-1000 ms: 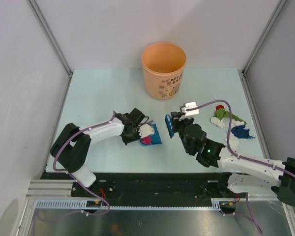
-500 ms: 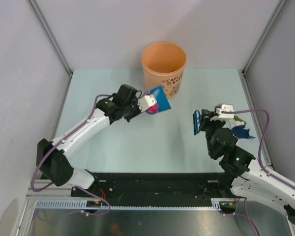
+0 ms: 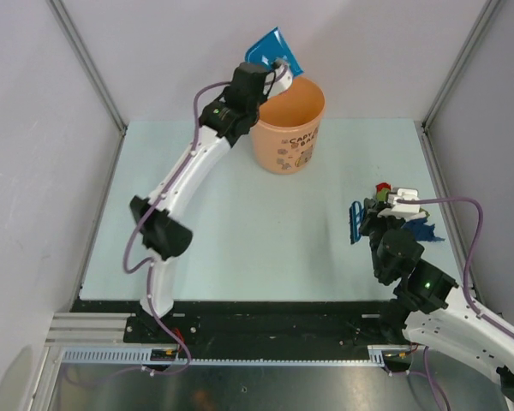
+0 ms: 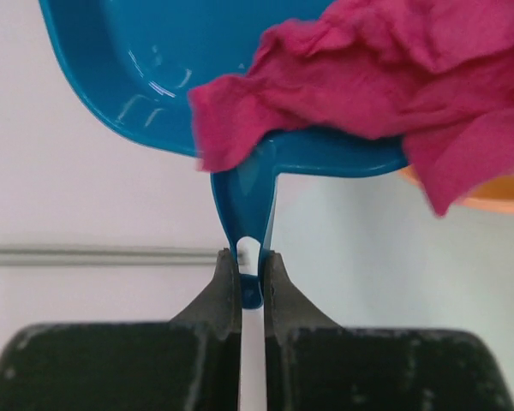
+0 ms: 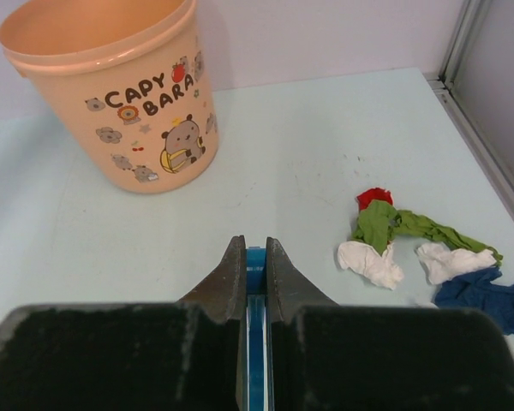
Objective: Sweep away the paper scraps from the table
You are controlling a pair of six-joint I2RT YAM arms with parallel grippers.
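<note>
Your left fingers (image 4: 237,276) are clenched on the thin handle of the blue dustpan (image 4: 146,77). The arm holds the pan high and tilted above the orange bucket (image 3: 287,120), which looks like the emptying step. A magenta scrap (image 4: 368,77) is draped over the pan's edge beside the handle. A sliver of the bucket's rim shows just behind it, so the load has not dropped yet.

Your right fingers (image 5: 242,261) are pinched shut on the small blue brush (image 3: 356,221), high over the worktop (image 3: 240,248) at its right side. It sits there, I judge, because the other paper scraps (image 5: 385,231) lie just beyond it. These are red, green, white and blue bits, clustered near the right edge and well apart from the bucket. That pile is likely the next sweep. For it, you need the pan down on the worktop beside the cluster, so the brush has something to push the scraps into.
</note>
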